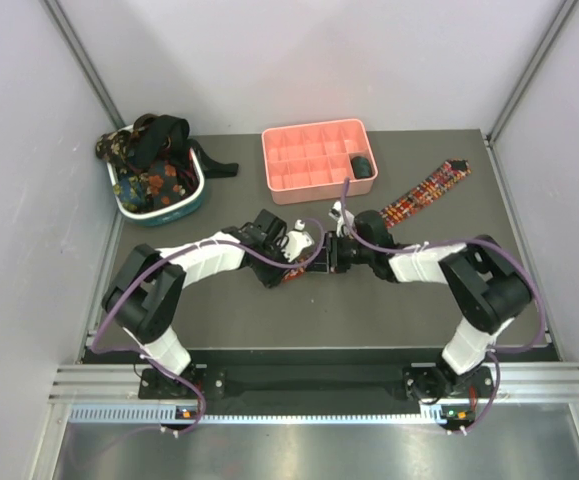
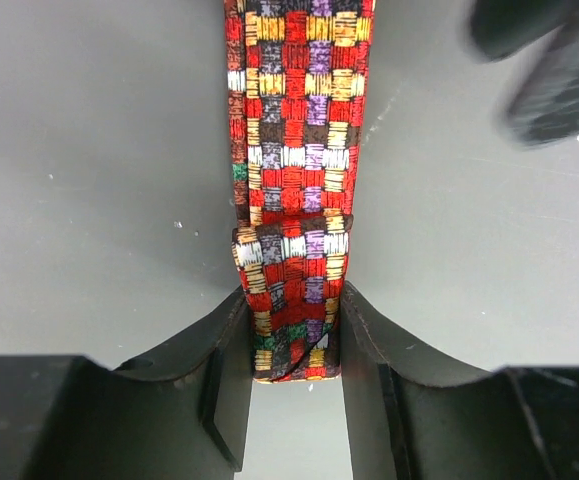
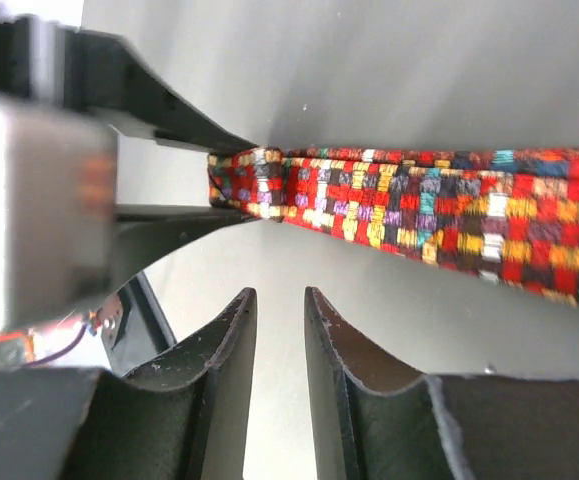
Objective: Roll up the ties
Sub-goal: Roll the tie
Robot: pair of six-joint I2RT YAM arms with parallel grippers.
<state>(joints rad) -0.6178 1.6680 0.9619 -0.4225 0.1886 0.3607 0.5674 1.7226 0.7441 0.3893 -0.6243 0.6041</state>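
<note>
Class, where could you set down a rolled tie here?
Bare: the table's near strip, between left arm and right arm; the rear patch between pink tray and plaid tie. Crowded: centre, where left gripper and right gripper meet.

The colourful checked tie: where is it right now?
In the top view the plaid tie lies diagonally on the right half of the table, just right of the pink tray; its folded near end is pinched by the left tool.

Plaid tie (image 2: 294,150): one was counted, in the left gripper (image 2: 291,340).
Rolled dark tie (image 1: 362,166): one.
Pink tray (image 1: 304,194): one.
Basket (image 1: 195,197): one, its heaped ties (image 1: 154,145) uncountable.
</note>
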